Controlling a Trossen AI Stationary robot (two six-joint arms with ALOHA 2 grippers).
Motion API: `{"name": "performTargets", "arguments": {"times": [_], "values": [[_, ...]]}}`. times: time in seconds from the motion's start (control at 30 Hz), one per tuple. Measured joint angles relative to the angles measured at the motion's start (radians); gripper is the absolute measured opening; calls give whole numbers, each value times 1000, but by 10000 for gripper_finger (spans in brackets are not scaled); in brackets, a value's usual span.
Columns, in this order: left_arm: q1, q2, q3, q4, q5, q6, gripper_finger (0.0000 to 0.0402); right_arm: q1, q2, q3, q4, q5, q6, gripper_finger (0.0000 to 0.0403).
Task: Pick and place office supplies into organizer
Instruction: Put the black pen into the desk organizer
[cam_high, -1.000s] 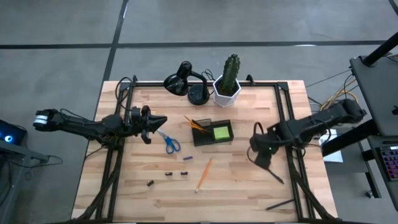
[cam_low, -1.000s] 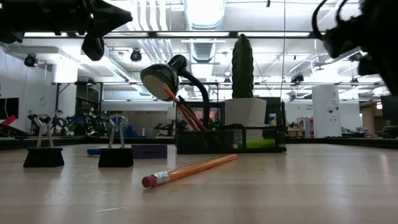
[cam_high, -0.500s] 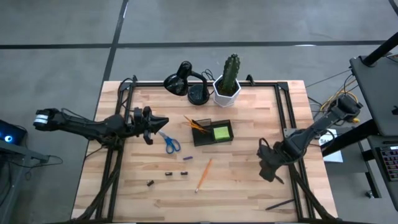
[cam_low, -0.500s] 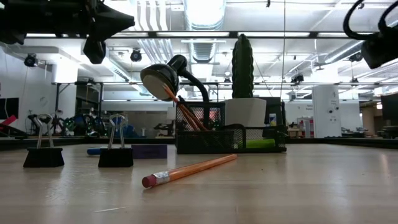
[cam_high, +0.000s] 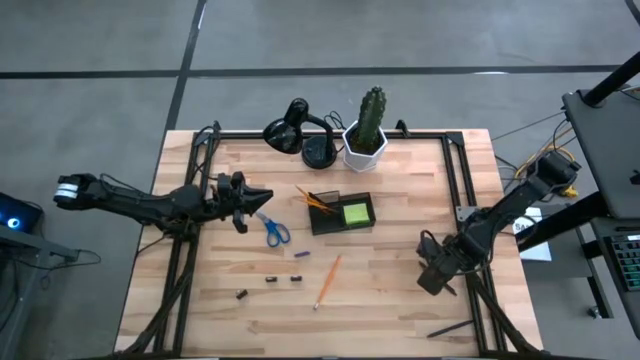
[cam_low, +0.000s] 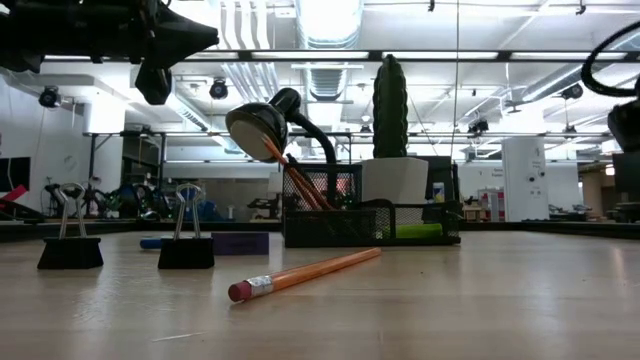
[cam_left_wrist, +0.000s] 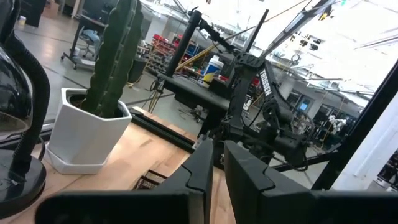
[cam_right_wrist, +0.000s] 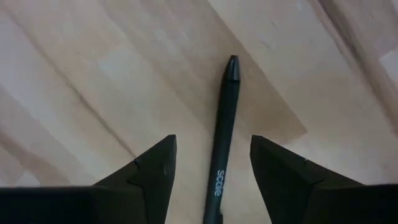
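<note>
R gripper (cam_high: 437, 277) is down low over the table's right side w/ its fingers (cam_right_wrist: 146, 177) spread wide either side of a black pen (cam_right_wrist: 222, 149), nothing held yet, prob lined up along the barrel so closing pinches it crosswise. L gripper (cam_high: 243, 203) hangs pinched shut & empty at the left, just beside the blue scissors (cam_high: 274, 231), looks like it's waiting. Organizer (cam_high: 341, 213) sits mid-table w/ pencils (cam_high: 312, 200) and the green pad (cam_high: 356, 212) in it; one pencil (cam_high: 327, 281) and some small clips (cam_high: 270, 279) are loose nearer.

One scissors (cam_high: 272, 229), one organizer (cam_high: 341, 214), one sticky pad (cam_high: 356, 212), two binder clips (cam_low: 70, 243), two black pens (cam_right_wrist: 224, 143), one lamp (cam_high: 298, 130), one cactus (cam_high: 371, 115).
</note>
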Motion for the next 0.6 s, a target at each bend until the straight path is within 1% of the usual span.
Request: {"name": "performTargets", "arguments": {"times": [0.1, 0.27, 0.6], "values": [[0, 2, 0, -2, 0, 0, 24, 0, 1, -37, 30, 0, 32, 188], [0, 1, 0, -1, 0, 0, 24, 0, -2, -61, 39, 1, 60, 187], [0, 2, 0, -1, 0, 1, 24, 0, 0, -64, 37, 4, 9, 184]]}}
